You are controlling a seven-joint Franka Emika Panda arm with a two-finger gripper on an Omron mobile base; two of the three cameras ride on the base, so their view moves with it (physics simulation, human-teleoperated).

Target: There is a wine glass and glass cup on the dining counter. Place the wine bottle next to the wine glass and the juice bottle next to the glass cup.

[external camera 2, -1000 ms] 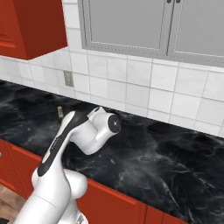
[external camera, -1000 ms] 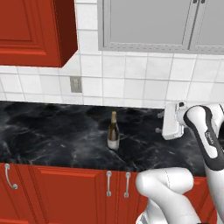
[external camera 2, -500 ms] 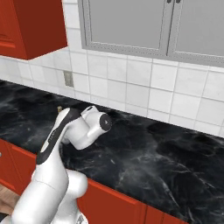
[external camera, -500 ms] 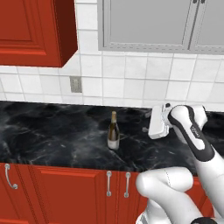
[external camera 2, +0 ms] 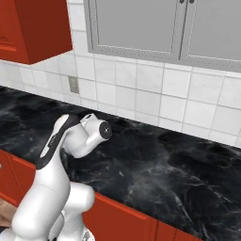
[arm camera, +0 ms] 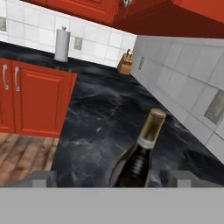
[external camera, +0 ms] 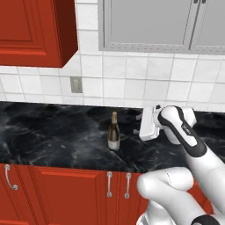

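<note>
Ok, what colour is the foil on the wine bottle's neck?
Gold, over dark glass on the wine bottle; clearest in the hand view.

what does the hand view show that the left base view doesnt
Hand view: a paper towel roll and a knife block at the far wall, plus wood floor.

Left base view: the open end effector approaching from the right, and grey upper cabinets.

Both: the wine bottle upright on the black marble counter, tiled wall and a wall outlet.

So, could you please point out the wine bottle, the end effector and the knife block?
wine bottle (external camera: 114, 137), left base view, on its label.
end effector (external camera: 139, 125), left base view, between its fingertips.
knife block (arm camera: 125, 64), hand view, on its wooden body.
</note>
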